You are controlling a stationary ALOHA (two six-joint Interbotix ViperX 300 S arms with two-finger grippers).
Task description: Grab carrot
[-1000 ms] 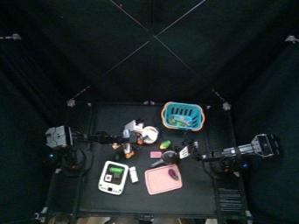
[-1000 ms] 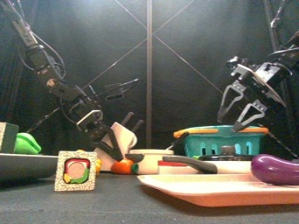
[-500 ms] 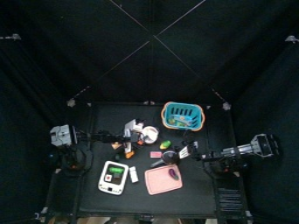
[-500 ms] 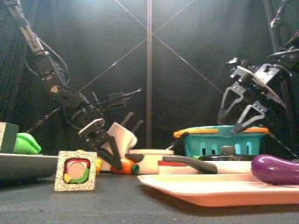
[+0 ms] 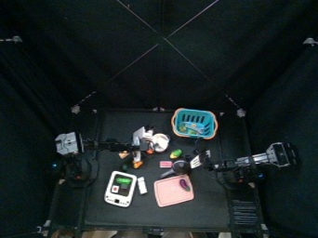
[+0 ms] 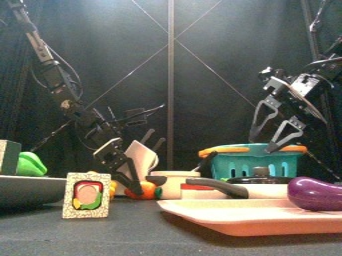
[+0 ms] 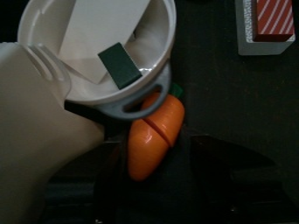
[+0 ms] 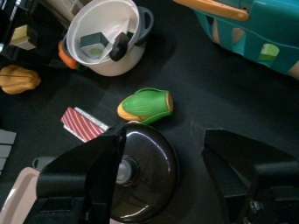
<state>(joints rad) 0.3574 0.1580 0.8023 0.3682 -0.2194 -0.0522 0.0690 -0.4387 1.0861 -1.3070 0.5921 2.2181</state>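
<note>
Carrot (image 7: 156, 136) between left hand (image 7: 152, 171) jaws

No words, numbers, brands or signs can be read anywhere. The small framed card (image 6: 88, 194) at the front shows only a picture, and the striped red block (image 8: 83, 123) carries no lettering.

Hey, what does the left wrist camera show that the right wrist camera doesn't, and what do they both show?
Only the left wrist view shows the carrot whole, lying between the left pincer's open jaws, its top end tucked under the white cup.

Only the right wrist view shows the green-yellow item, the blue basket and a black round lid below the open right pincer.

Both show the white cup and the red-striped block.
</note>
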